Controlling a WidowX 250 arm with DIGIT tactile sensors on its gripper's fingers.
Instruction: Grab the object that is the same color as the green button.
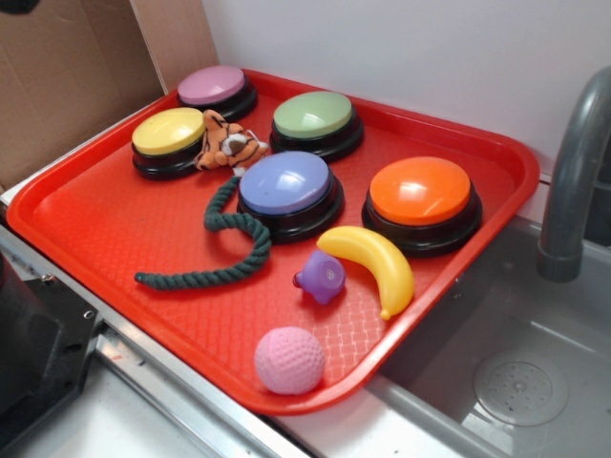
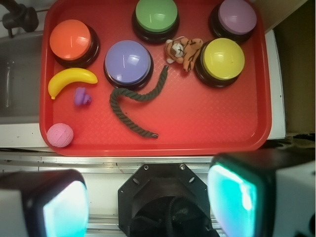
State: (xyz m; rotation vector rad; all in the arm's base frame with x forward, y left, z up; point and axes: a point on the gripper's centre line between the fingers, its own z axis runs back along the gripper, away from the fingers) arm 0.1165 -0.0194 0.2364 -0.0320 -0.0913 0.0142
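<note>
No contact yet: the gripper (image 2: 148, 202) hangs high above the tray (image 2: 222, 133), fingers spread, holding nothing. The rope (image 2: 129, 98) lies in an S beside the lavender button (image 2: 128, 61), matching the green button (image 2: 156, 15). Next: descend over the rope's mid-curve, then close.

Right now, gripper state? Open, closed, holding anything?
Gripper: open and empty, jaws spread wide, hanging above the near edge of the red tray, well short of the green rope.
</note>
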